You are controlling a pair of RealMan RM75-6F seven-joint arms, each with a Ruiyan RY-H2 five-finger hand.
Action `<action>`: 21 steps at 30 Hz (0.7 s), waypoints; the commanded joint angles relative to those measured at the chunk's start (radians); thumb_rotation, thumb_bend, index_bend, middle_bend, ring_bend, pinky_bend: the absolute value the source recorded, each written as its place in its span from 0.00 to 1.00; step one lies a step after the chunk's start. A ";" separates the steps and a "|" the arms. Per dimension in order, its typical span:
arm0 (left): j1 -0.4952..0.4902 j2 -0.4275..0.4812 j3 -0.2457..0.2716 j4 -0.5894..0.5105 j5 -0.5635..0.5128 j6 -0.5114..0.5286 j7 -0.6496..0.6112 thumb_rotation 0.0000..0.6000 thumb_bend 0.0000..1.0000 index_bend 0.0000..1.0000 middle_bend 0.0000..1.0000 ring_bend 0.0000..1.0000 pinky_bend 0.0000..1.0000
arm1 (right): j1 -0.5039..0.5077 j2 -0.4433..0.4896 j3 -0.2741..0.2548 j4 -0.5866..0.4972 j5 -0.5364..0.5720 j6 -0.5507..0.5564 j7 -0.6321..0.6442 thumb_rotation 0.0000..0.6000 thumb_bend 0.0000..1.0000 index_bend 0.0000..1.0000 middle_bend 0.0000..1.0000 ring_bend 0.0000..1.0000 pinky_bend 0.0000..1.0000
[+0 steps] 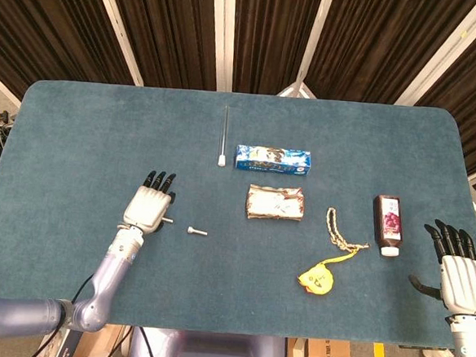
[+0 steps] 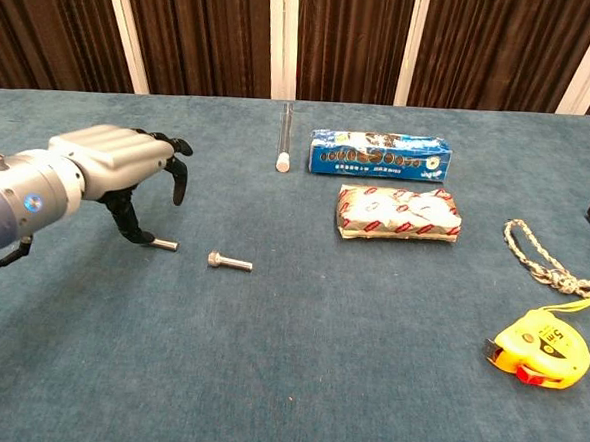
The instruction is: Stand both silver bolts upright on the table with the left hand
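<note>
- Left hand point(image 2: 118, 165) is held over the nearer-left silver bolt point(image 2: 163, 243), fingers spread and curled downward; nothing is grasped, though the thumb tip is seen at that bolt's head, and contact cannot be judged.
- That bolt is mostly hidden under the hand in the head view; only its shank end is seen at the hand's right edge.
- The second silver bolt point(image 2: 229, 262) is seen lying flat on the table point(image 2: 285, 381), just to the right of the first bolt and apart from the left hand point(image 1: 149, 205); in the head view it is found at point(image 1: 197, 231).
- Right hand point(image 1: 460, 272) is held loose with fingers spread and nothing in it, far to the right of the bolts, near the table's right edge.
- A blue box point(image 2: 380, 154) is placed well to the right of the bolts and farther back, with a white-and-red packet point(image 2: 399, 213) just in front of it.
- A thin clear tube point(image 2: 284, 138) is laid just left of the blue box.
- A yellow tape measure point(image 2: 538, 346) and a braided cord point(image 2: 543, 258) are seen far right of the bolts.
- A dark bottle point(image 1: 387, 224) is laid beyond the cord, close to the right hand.
</note>
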 commanded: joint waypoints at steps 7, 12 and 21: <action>-0.011 -0.051 0.018 0.051 0.015 0.002 -0.008 1.00 0.36 0.46 0.04 0.00 0.00 | -0.002 -0.001 0.005 0.004 0.007 0.003 0.006 1.00 0.15 0.15 0.09 0.06 0.00; -0.008 -0.061 0.028 0.063 0.019 0.008 -0.003 1.00 0.36 0.49 0.04 0.00 0.00 | 0.000 -0.003 0.009 0.010 0.021 -0.010 0.016 1.00 0.15 0.15 0.09 0.06 0.00; -0.008 -0.084 0.037 0.090 0.033 0.004 -0.004 1.00 0.40 0.51 0.05 0.00 0.00 | 0.000 -0.004 0.014 0.013 0.030 -0.012 0.020 1.00 0.15 0.15 0.09 0.06 0.00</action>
